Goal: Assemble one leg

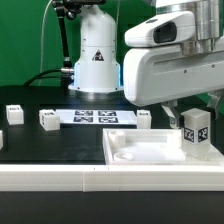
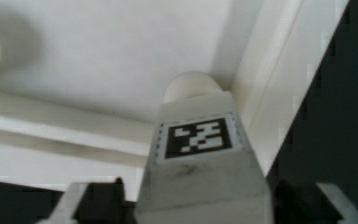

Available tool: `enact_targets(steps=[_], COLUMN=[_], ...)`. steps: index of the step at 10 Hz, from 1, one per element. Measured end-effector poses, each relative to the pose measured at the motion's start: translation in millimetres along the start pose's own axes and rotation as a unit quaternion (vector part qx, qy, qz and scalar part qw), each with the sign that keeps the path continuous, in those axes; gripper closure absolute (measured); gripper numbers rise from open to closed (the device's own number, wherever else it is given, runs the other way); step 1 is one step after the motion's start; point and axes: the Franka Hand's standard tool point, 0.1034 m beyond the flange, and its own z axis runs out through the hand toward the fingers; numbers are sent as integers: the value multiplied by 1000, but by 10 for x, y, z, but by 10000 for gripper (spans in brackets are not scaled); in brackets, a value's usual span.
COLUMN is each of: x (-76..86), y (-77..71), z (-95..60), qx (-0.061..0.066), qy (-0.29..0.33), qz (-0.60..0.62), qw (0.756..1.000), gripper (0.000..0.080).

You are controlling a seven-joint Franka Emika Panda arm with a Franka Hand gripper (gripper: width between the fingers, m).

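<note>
My gripper [image 1: 192,116] is shut on the leg [image 1: 195,130], a small white post with a black-and-white tag. It holds the leg upright over the near right corner of the wide flat white panel [image 1: 140,152]. In the wrist view the leg [image 2: 197,150] runs out between the two dark fingers [image 2: 98,202], and its rounded tip points at the panel [image 2: 87,50] close to the panel's raised rim. I cannot tell whether the tip touches the panel.
The marker board [image 1: 95,117] lies on the black table behind the panel. Four more small white posts stand on the table: two at the far left [image 1: 14,113], one beside the marker board [image 1: 49,119], one behind the panel [image 1: 143,118]. The arm's white base [image 1: 97,55] stands at the back.
</note>
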Motion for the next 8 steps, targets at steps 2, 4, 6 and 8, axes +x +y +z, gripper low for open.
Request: enact_targets(steps=[2,4,6,8], x=[0,1,5,30], y=[-1,-13,-48,-30], z=[0,3,16,19], qx=[0,1,-2,-3], qy=[0,1,7,20], qz=[7,27,169,292], qw=[1000,1000,986,956], gripper=[509,509,509,509])
